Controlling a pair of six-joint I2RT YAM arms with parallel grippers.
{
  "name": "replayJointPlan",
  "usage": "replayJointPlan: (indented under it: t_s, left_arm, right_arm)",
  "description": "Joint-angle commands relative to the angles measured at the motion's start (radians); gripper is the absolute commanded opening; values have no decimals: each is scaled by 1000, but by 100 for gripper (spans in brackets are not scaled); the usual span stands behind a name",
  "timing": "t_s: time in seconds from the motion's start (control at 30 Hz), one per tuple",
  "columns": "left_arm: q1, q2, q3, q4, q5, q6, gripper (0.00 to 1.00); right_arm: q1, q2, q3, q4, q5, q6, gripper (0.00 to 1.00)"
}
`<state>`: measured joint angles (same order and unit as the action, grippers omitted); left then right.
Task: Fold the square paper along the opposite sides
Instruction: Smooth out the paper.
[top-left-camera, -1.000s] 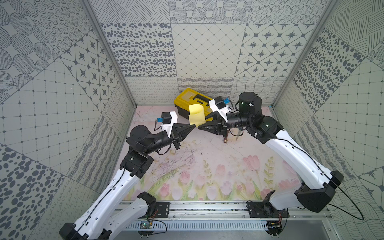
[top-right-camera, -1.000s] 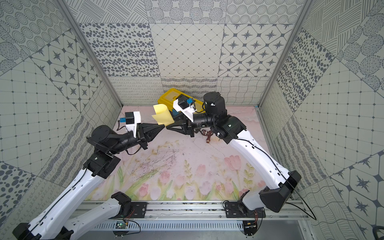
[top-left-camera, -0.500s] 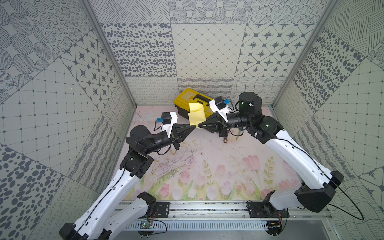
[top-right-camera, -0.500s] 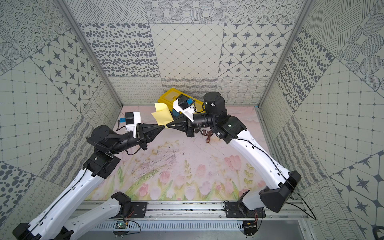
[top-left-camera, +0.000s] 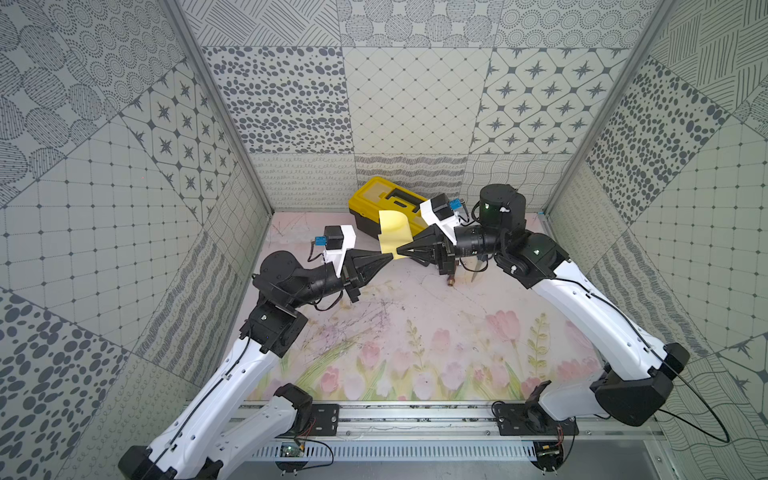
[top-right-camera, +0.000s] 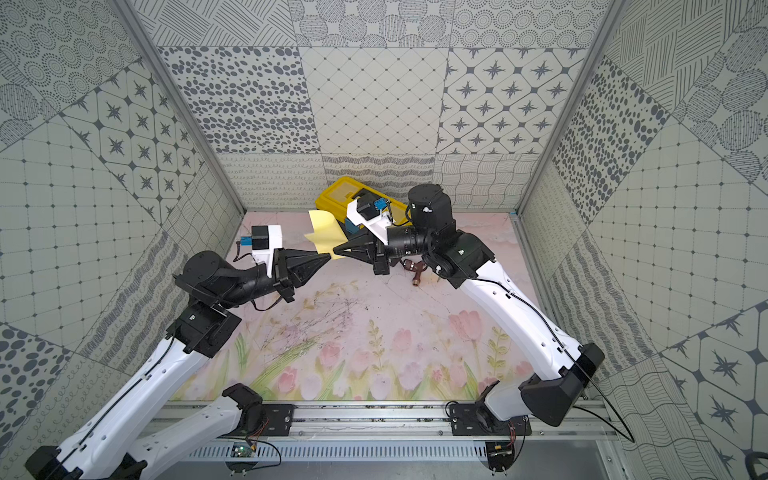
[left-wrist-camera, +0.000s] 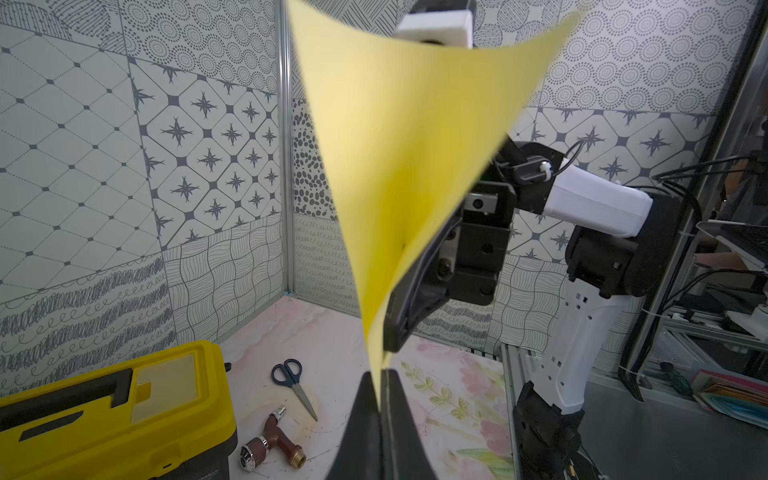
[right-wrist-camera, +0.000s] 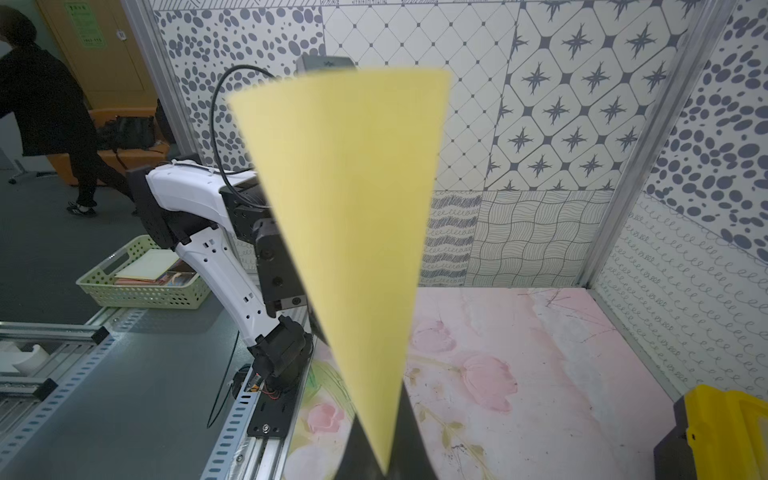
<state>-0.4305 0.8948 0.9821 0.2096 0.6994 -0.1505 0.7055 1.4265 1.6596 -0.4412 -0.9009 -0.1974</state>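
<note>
paper (top-left-camera: 392, 229) | clamped: left tool (top-left-camera: 390, 257), right tool (top-left-camera: 399, 250) | scissors (left-wrist-camera: 293, 384): left wrist view

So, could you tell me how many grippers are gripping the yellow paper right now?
2. The left gripper and the right gripper, both shut, pinch the square paper at its lower edge, nearly tip to tip, above the mat. Neither is hidden.

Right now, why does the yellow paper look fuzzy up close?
Left wrist view: the square paper sits very near the lens, so its edges blur; right wrist view: same soft edges; in both top views: small but sharp.
</note>
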Motion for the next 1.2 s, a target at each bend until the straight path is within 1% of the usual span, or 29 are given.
replayJointPlan:
  t_s: [0.0,0.07,0.1,0.13,0.17,0.2,0.23,0.4,0.43,0.47,0.5,0.53,0.67,0.7,0.73,0.77,0.83,0.93,1.0,1.03,1.07,1.1,1.17]
  left_arm:
    - [0,0,-5,20,34,-3,0]
    - [0,-2,-7,16,32,0,0]
    - [0,-2,-8,15,32,0,0]
    - [1,-3,-8,14,32,2,0]
    - [0,-5,-9,11,34,2,0]
    - [-1,-4,-8,10,34,2,0]
    - [0,-4,-8,9,35,3,0]
    - [0,-5,-13,4,37,5,0]
    - [0,-5,-14,3,37,5,0]
    - [0,-5,-15,1,36,6,0]
    - [0,-6,-15,0,36,6,0]
    - [0,-5,-16,-2,35,7,0]
    - [0,-6,-22,-6,34,7,0]
    - [0,-6,-24,-5,34,6,0]
    - [0,-5,-27,-6,34,5,0]
    - [-1,-4,-29,-5,33,3,0]
    - [-1,-4,-34,-6,34,0,0]
    - [-1,-4,-42,-6,34,-1,0]
    - [-1,-3,-44,-4,34,-4,0]
    - [-1,-2,-46,-5,34,-5,0]
    - [-1,-2,-46,-5,35,-6,0]
    - [-1,-1,-46,-6,35,-6,0]
    - [-1,-1,-47,-5,34,-6,0]
  right_arm:
    - [2,-18,23,30,1,-14,0]
    - [2,-16,26,30,2,-14,0]
    - [2,-16,26,30,3,-14,4]
    - [2,-16,29,30,8,-17,15]
    - [2,-16,33,30,11,-18,17]
    - [2,-15,37,30,13,-17,15]
    - [2,-11,43,30,14,-16,0]
    - [2,-8,61,29,11,-9,0]
    - [2,-7,63,29,12,-12,15]
    - [2,-8,64,29,15,-14,19]
    - [3,-7,67,27,17,-14,16]
    - [1,-6,72,28,19,-13,0]
    - [0,-5,92,20,13,-11,0]
    - [0,-3,93,21,16,-11,4]
    - [-1,-4,96,19,20,-13,11]
    - [-1,-3,98,20,23,-14,13]
    - [-2,0,105,17,26,-10,0]
    - [-5,8,128,-2,14,-12,0]
    - [-5,10,135,-2,27,-14,24]
    - [-6,12,139,-3,30,-13,21]
    - [-7,14,143,-4,30,-13,3]
    - [-7,16,148,-6,34,-11,0]
    - [-9,18,159,-19,22,-16,0]
